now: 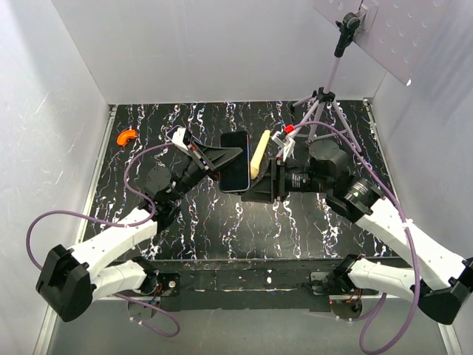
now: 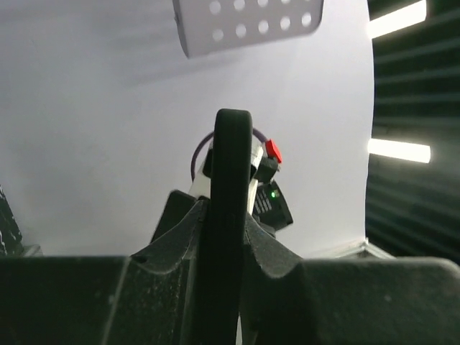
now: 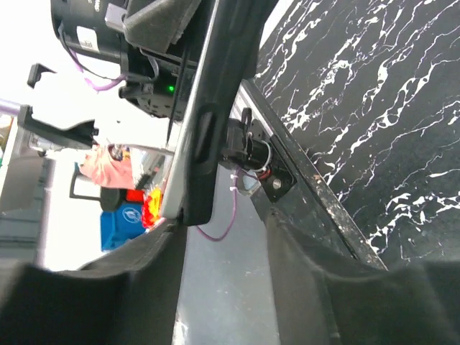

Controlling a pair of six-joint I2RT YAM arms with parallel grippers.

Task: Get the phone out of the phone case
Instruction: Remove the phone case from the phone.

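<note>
Jaws of the left gripper (image 2: pixel 224 237) were clamped on the edge of the thin, matte black phone case (image 2: pixel 230 158). Jaws of the right gripper (image 3: pixel 219 251) stood parted around the same case, one finger clear of it. The slim, glossy black phone (image 1: pixel 235 159) with its pale lavender rim sat in the case at the centre of the top view, just left of a cream-yellow stick (image 1: pixel 259 154).

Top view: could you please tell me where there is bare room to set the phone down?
Bare tabletop lies between the phone and the near edge, and along the far edge between the orange piece and the tripod. The centre is crowded: the left gripper and right gripper meet at the phone, beside the yellow stick.
</note>
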